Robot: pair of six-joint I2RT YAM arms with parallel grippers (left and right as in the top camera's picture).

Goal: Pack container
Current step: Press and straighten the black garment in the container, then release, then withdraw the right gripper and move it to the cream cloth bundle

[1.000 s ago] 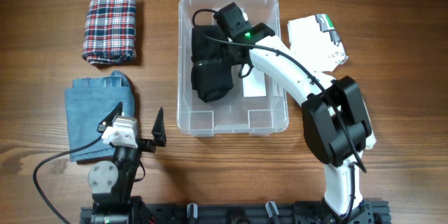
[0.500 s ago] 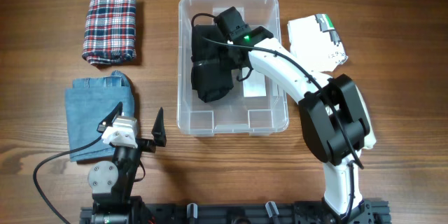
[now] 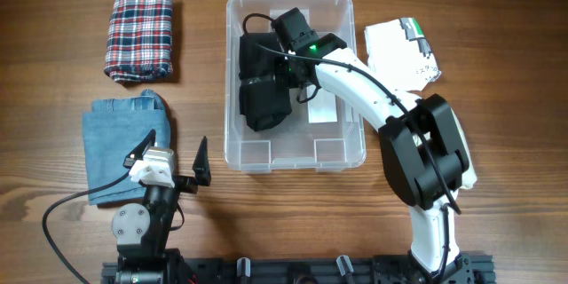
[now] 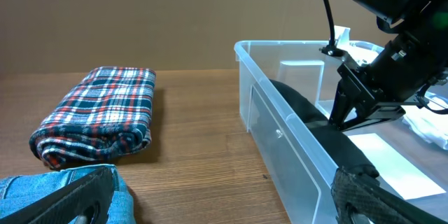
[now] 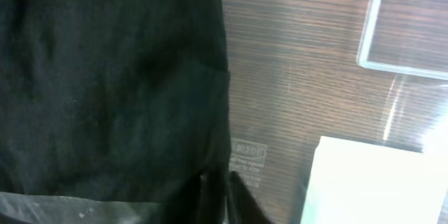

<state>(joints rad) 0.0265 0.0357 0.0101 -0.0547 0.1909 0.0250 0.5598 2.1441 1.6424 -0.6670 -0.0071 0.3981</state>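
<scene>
Fingers of the right claw (image 4: pixel 343 115) were drawn together, tips down at the edge of the black garment (image 3: pixel 264 89) inside the container (image 3: pixel 342 155). Whether any cloth was pinched between them could not be told from the wrist view, where dark fabric filled the left half and the bin's clear floor showed the wood grain beneath. Over the last second the arm had barely travelled, yet the garment had slid a little toward the left edge of the desk (image 3: pixel 497 53), and its long side now lay against the container's left wall. Beside it the white label (image 3: pixel 321 111) on the base was uncovered. I judged this to be a tidying nudge: the first item was already in, and bare floor had been opened on the right side of the bin for further pieces.

The container itself had not moved and sat in the middle of the desk, nearer the far edge. The left claw (image 3: pixel 170 155) stayed parked with its fingers wide apart and holding nothing, near the front edge on the left. Folded denim (image 3: pixel 120 151) lay by the left edge, a plaid cloth (image 3: pixel 140 34) toward the far left corner, and a white packet (image 3: pixel 399 53) just right of the bin, all still unpacked.
</scene>
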